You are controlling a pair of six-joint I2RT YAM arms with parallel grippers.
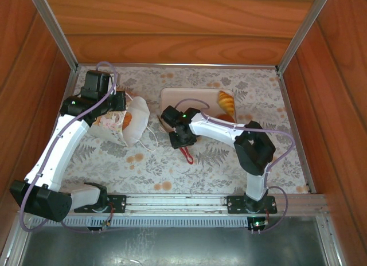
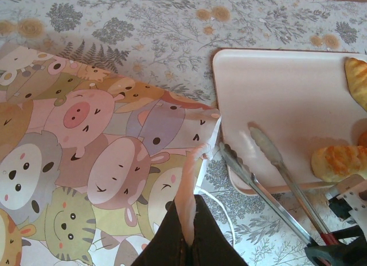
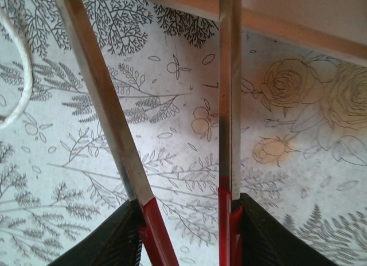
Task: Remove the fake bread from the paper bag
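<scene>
The paper bag [image 1: 135, 128], printed with cartoon animals [image 2: 97, 157], lies on its side at the left with its mouth toward the middle. An orange bit of fake bread [image 1: 127, 120] shows inside it. My left gripper [image 2: 192, 202] is shut on the bag's pinkish rim [image 2: 190, 180]. More fake bread lies on the beige tray [image 1: 178, 97]: a striped loaf [image 1: 226, 100] and a roll [image 2: 338, 161]. My right gripper [image 1: 183, 141] [image 3: 183, 214] is shut on the red handles of metal tongs [image 3: 114, 122], whose tips [image 2: 252, 134] reach the tray's near corner.
The tray [image 2: 275, 88] sits just right of the bag's mouth. A white cord handle [image 3: 17, 100] lies on the floral tablecloth between bag and tongs. Wooden walls [image 1: 183, 25] close in the table on three sides.
</scene>
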